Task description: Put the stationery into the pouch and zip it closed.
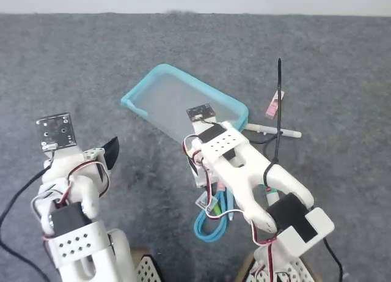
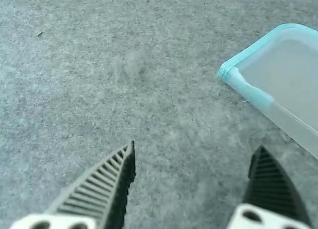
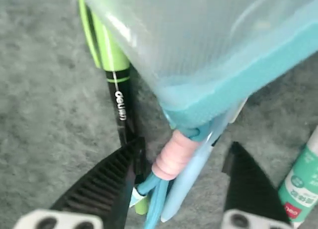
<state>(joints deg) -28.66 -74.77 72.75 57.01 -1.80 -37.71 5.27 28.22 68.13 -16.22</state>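
The right fingers [image 3: 112,177] stand apart around the pouch's pink-banded blue cord loop and a pale blue pen [image 3: 191,184], at the edge of the pouch [image 3: 208,50] mid-tabletop [image 3: 44,114]. Best to close squarely on the pale blue pen and push along its axis, while the left fingers [image 2: 107,187], also apart, are over bare table. This pen and the green-and-black pen [image 3: 119,90] lie outside the pouch, at its edge.

Down in the lower left of the high view, the left arm [image 1: 70,196] sits folded back, its left gripper [image 2: 196,147] pointed down with jaws spread wide. The right arm [image 1: 244,172] stretches from lower right up toward centre, right gripper [image 3: 185,144] angled downward, jaws parted as well
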